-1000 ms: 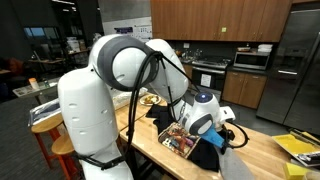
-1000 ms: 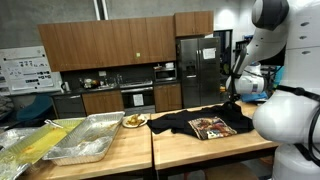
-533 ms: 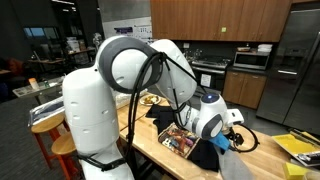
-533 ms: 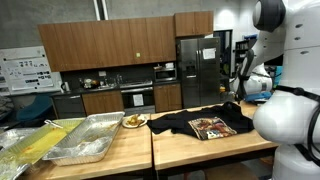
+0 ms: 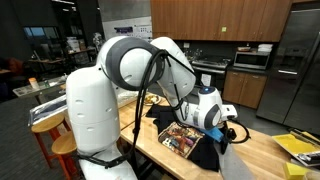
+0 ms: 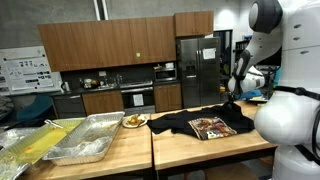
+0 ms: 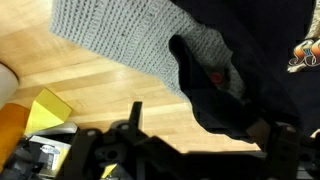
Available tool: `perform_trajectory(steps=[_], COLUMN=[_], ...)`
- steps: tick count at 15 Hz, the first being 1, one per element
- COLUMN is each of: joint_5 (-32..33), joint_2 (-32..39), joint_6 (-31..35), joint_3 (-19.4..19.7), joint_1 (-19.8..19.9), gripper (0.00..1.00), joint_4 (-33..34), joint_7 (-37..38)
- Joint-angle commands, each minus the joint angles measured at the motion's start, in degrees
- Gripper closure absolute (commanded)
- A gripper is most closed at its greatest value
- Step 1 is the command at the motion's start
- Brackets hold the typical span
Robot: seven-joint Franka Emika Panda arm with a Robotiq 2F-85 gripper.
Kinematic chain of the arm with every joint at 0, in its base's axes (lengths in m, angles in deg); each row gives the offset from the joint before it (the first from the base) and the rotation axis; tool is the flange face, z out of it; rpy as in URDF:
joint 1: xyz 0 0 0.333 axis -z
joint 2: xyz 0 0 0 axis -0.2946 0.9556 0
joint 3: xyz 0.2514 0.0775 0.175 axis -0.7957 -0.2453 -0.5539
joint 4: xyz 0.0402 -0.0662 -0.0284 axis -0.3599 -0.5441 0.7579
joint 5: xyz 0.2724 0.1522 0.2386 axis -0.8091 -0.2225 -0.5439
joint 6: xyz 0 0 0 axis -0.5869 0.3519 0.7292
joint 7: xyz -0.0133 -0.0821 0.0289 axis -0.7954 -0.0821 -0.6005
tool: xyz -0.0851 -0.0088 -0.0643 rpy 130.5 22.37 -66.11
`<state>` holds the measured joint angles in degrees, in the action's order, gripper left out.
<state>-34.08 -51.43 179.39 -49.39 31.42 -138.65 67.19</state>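
A black T-shirt (image 5: 190,145) with a colourful print (image 6: 212,127) lies spread on the wooden table (image 5: 262,152). My gripper (image 5: 226,138) hangs low over the shirt's edge, at the end away from the plate of food. In the wrist view the gripper (image 7: 208,132) is open, its two dark fingers (image 7: 135,114) standing wide apart. The black T-shirt (image 7: 250,70) and bare wood show between and beyond them. A grey knitted cloth (image 7: 125,35) lies just past the shirt. Nothing is held.
Two metal trays (image 6: 85,140) and a plate of food (image 6: 135,120) sit further along the table. A yellow object (image 7: 45,108) lies near the gripper, also yellow items (image 5: 300,148) at the table end. Kitchen cabinets and a fridge (image 6: 197,70) stand behind.
The arm's wrist has shifted a little over the shirt's edge. The jaws have stayed open and the shirt has not moved.
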Motion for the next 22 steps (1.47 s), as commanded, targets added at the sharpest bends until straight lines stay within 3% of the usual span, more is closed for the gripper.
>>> perform_trajectory(steps=[1, 7, 9, 11, 19, 20, 22], joint_5=[4.3, 7.3, 6.8, 6.8, 7.0, 7.1, 7.6], joint_2=[1.7, 5.7, 7.3, 8.2, 9.2, 9.2, 8.8], joint_6=[-3.3, -4.0, -4.1, -4.3, -4.2, -4.1, -3.9], joint_3=[0.9, 0.8, 0.6, 0.7, 1.1, 1.1, 1.4], joint_1=[-1.6, -2.0, -1.9, -1.8, -2.2, -2.2, -2.5], gripper=[0.00, 0.01, 0.26, 0.33, 0.95, 1.00, 1.00], joint_4=[2.9, 6.1, 7.2, 8.0, 9.5, 9.6, 9.5], joint_7=[6.4, 10.2, 10.3, 10.1, 11.3, 11.5, 12.0])
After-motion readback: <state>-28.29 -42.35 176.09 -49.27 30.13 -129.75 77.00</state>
